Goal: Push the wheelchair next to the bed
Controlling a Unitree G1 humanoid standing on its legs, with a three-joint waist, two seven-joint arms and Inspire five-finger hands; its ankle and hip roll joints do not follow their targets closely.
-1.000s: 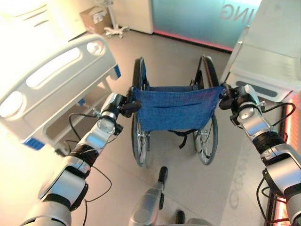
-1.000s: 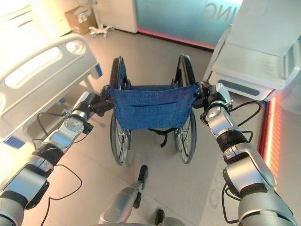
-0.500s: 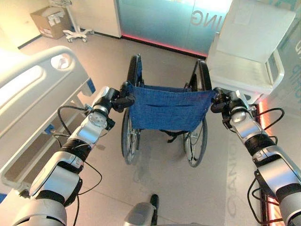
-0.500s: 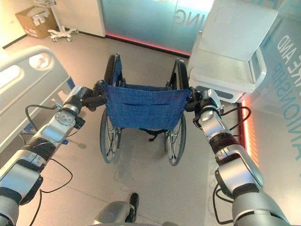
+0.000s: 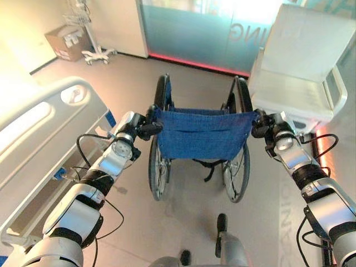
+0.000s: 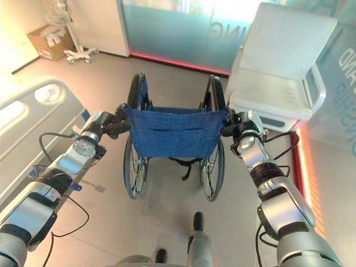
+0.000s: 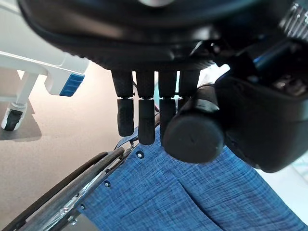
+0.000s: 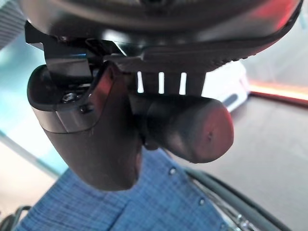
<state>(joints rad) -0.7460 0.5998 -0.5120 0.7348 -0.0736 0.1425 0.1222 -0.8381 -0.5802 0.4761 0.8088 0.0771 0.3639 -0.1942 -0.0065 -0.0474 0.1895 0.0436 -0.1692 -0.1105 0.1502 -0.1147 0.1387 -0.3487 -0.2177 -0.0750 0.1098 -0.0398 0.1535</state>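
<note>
A wheelchair with a blue fabric backrest [image 5: 201, 134] and large spoked wheels stands in front of me, facing away. My left hand [image 5: 139, 124] is curled round the left push handle [image 7: 193, 135], whose black rubber end shows past the fingers in the left wrist view. On the other side my right hand [image 5: 266, 124] is shut on the right push handle [image 8: 190, 126]. The bed [image 5: 39, 133], with a pale grey footboard, lies along the left; the wheelchair stands a short way to its right.
A white armchair stands close to the wheelchair's right wheel. A frosted glass wall [image 5: 200, 28] with a red floor strip closes the far side. A cardboard box [image 5: 65, 43] and a wheeled stand [image 5: 95, 53] sit at the far left.
The whole picture has shifted as the camera moved. The wheelchair sits a little further right and lower in view, and the bed's footboard shows more. Both hands keep hold of the handles.
</note>
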